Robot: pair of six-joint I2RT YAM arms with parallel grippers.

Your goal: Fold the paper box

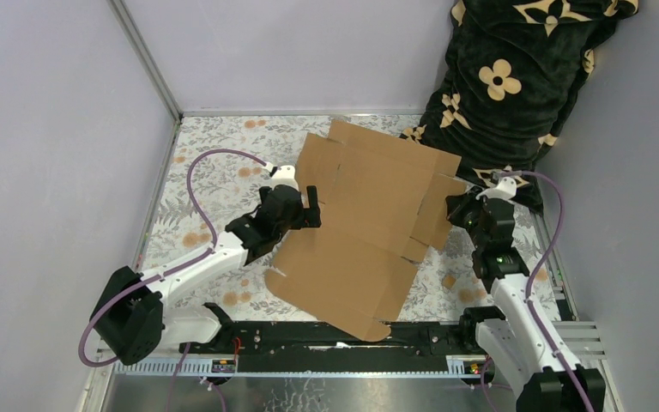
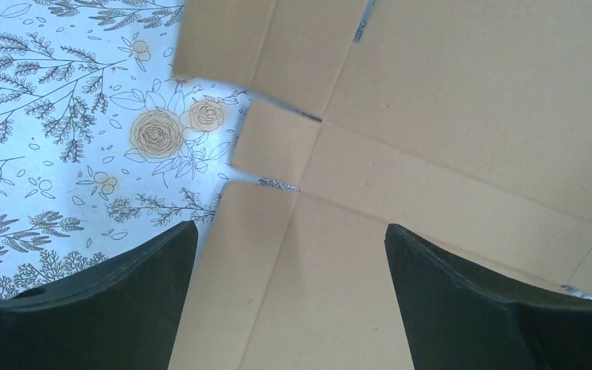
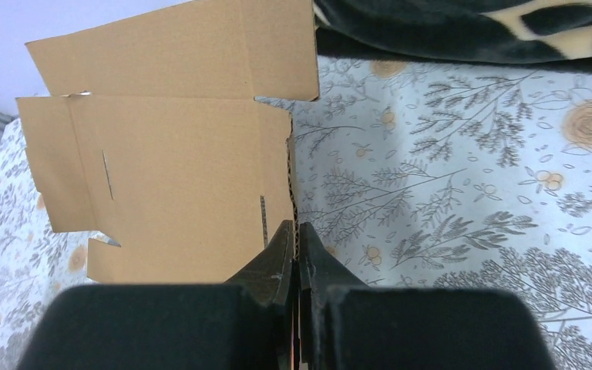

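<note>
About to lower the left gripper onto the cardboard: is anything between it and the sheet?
Nothing visible. The left gripper hangs open right over the paper box, with only bare cardboard showing between its jaws. The right gripper pinches the opposite edge.

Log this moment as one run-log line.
paper box: unfolded sheet | left end effector: open, above its left edge | right end effector: shut on its right edge
</note>
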